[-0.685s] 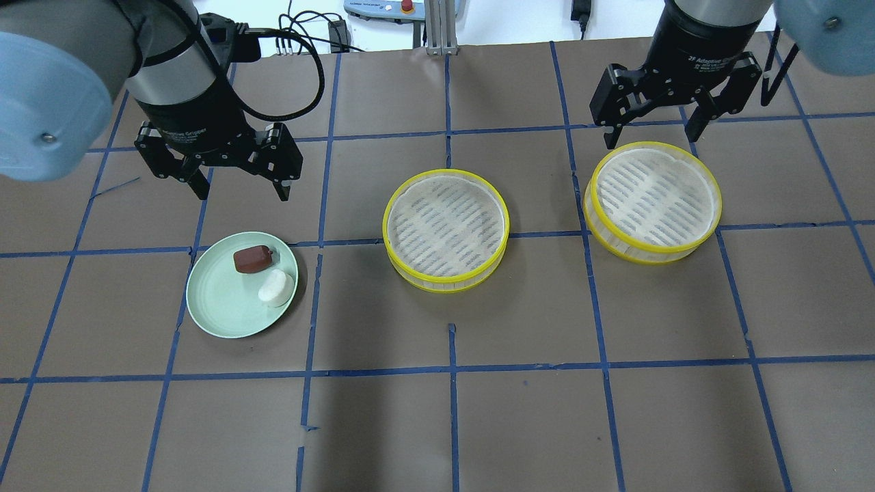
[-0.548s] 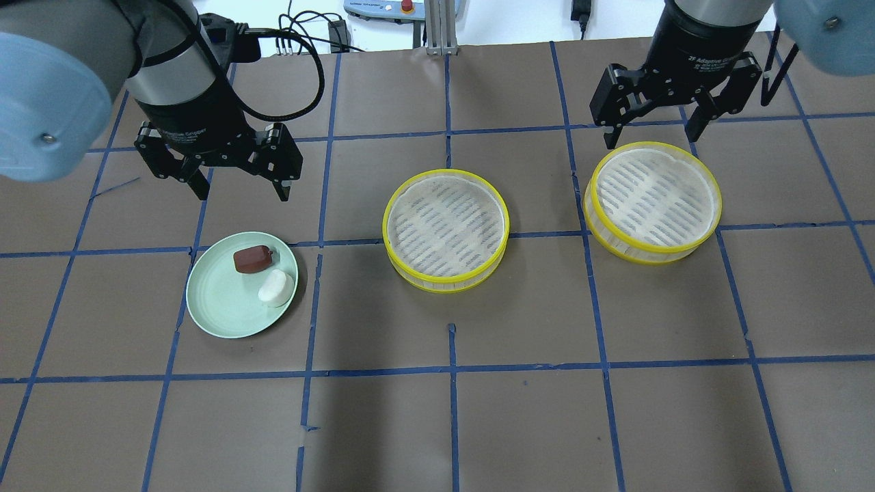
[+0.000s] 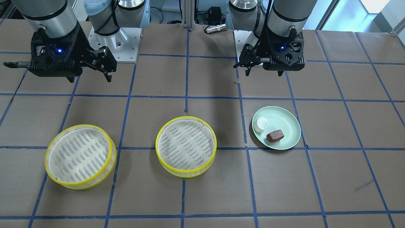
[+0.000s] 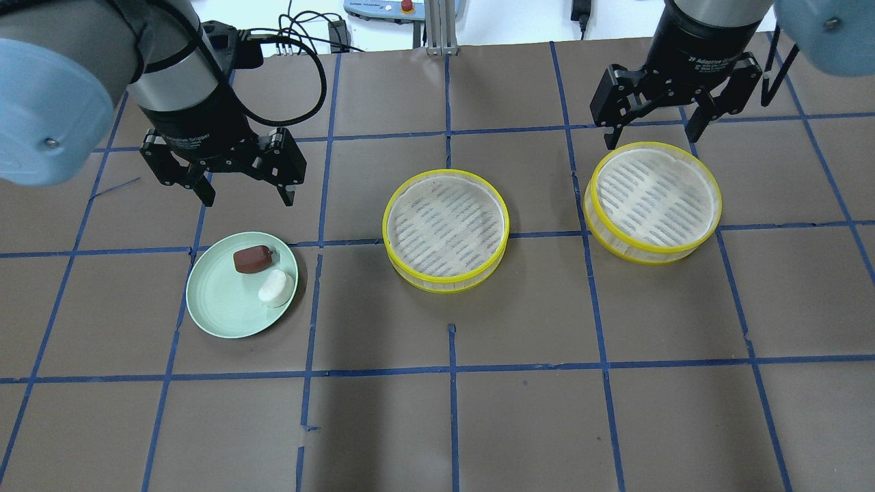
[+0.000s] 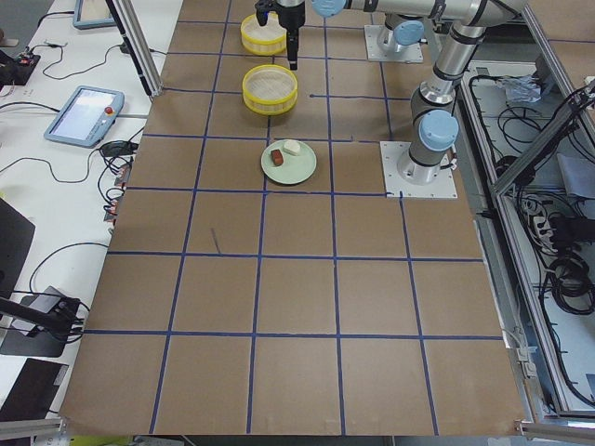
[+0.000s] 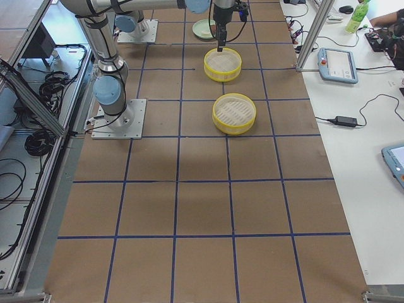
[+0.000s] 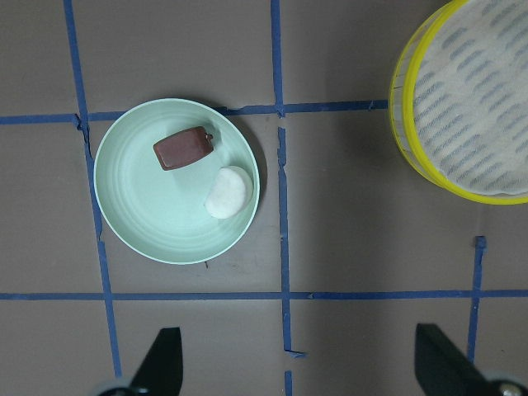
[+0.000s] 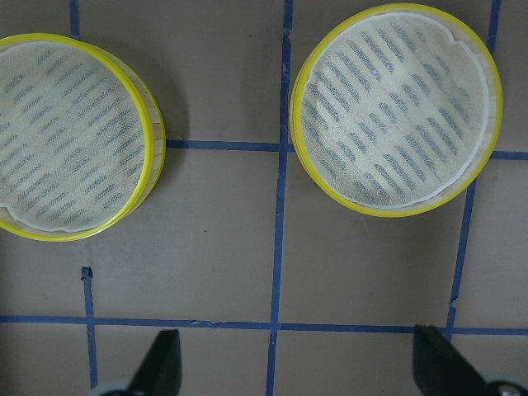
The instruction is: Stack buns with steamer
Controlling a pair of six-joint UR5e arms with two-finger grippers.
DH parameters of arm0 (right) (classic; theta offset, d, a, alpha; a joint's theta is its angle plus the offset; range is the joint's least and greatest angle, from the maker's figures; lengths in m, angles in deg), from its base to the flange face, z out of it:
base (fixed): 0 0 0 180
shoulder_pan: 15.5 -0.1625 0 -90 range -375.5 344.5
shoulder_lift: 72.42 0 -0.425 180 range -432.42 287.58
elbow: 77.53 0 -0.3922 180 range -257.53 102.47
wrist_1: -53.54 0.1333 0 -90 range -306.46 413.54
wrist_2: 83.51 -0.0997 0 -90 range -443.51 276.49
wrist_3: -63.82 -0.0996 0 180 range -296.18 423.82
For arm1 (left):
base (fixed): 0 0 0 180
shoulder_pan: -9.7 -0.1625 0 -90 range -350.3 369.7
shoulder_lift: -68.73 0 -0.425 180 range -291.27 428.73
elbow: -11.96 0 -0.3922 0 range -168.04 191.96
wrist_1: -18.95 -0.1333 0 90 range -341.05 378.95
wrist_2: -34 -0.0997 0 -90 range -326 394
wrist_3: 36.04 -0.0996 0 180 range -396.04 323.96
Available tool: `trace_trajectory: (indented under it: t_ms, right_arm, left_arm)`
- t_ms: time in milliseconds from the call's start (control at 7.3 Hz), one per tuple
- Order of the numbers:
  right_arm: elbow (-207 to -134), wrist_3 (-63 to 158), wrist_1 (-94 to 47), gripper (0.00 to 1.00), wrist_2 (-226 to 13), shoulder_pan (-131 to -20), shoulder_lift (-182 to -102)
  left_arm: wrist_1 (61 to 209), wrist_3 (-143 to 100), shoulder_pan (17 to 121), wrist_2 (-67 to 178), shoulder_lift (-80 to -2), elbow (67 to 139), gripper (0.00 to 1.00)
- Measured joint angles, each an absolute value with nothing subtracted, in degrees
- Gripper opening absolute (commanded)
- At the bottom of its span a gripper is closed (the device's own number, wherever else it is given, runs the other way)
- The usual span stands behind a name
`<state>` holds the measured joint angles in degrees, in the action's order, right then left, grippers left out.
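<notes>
Now your left gripper hangs wide open, empty, near the buns for picking; right gripper likewise near a steamer.

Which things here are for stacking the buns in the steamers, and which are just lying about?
For the job: white bun, brown bun, green plate under them, centre steamer, steamer on the robot's right.

Lying about: teach pendant, power adapter, green bottle.
</notes>
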<state>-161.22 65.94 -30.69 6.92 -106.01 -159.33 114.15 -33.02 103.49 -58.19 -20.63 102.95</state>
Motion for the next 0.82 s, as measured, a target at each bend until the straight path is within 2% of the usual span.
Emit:
trace_trajectory:
  t_ms: [411, 822]
  right_arm:
    - [-163.5, 72.5, -30.8, 1.0, 6.9, -99.7, -159.0]
    - [-172.2, 81.4, -42.0, 1.0, 7.2, -89.7, -156.5]
  left_arm:
    - [110.6, -43.7, 98.1, -58.1, -22.1, 109.6, 0.95]
    - [89.4, -53.1, 95.5, -58.4, -30.4, 120.3, 0.92]
